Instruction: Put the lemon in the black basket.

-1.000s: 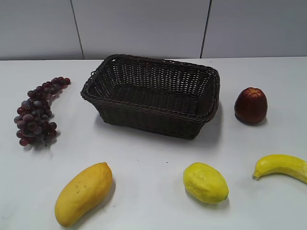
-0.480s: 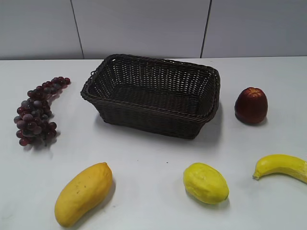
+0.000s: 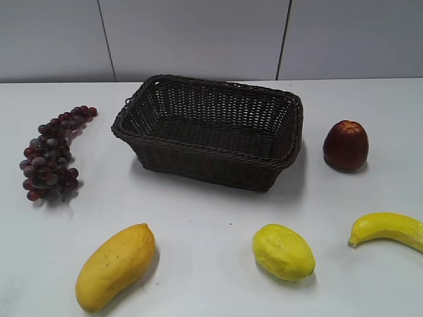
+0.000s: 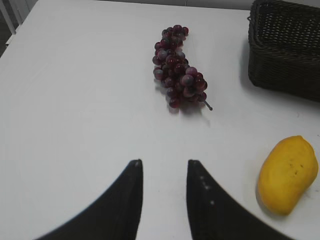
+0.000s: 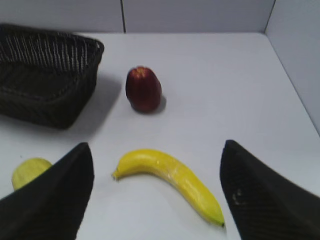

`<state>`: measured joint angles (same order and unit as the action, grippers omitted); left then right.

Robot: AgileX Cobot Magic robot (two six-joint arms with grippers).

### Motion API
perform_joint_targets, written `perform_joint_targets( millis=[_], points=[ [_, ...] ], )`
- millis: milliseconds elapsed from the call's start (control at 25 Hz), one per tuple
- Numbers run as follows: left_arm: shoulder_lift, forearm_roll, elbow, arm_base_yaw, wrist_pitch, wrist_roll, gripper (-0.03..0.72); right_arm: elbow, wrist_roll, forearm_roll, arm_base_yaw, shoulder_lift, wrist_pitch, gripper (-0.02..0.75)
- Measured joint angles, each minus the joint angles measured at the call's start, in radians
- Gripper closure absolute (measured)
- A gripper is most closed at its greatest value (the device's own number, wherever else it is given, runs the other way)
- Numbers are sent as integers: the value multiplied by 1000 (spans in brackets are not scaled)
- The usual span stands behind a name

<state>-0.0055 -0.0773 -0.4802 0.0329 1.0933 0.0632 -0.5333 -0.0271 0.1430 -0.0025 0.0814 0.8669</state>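
The lemon [image 3: 283, 251] lies on the white table at the front right of centre; a sliver of it shows at the left edge of the right wrist view [image 5: 30, 170], partly behind a finger. The black basket [image 3: 211, 129] stands empty at the back centre, and shows in the left wrist view [image 4: 285, 47] and the right wrist view [image 5: 45, 72]. My left gripper [image 4: 164, 163] is open and empty above bare table. My right gripper [image 5: 157, 150] is wide open and empty, with a banana between its fingers below. Neither gripper shows in the exterior view.
A bunch of dark red grapes [image 3: 53, 155] lies at the left. A mango [image 3: 114, 265] lies at the front left. A red apple [image 3: 345, 144] stands right of the basket. A banana [image 3: 388, 228] lies at the front right edge.
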Motion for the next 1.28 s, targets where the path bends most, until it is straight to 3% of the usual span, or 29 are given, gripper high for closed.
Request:
perform_joint_targets(
  millis=[160, 360, 560, 720, 920, 1080, 1280],
  points=[
    [0, 0, 0, 0, 0, 0, 450, -1, -22, 22, 0, 147, -142, 73],
    [0, 0, 0, 0, 0, 0, 450, -3, -72, 127, 0, 345, -321, 71],
    [0, 0, 0, 0, 0, 0, 450, -62, -277, 247, 30, 514, -334, 71],
    [0, 0, 0, 0, 0, 0, 450, -139, -379, 270, 127, 652, -262, 71],
    [0, 0, 0, 0, 0, 0, 450, -204, -397, 212, 281, 818, -216, 73],
    [0, 0, 0, 0, 0, 0, 450, -239, -343, 138, 419, 966, -179, 76],
    [0, 0, 0, 0, 0, 0, 450, -254, -276, 84, 532, 1140, -157, 77]
  ],
)
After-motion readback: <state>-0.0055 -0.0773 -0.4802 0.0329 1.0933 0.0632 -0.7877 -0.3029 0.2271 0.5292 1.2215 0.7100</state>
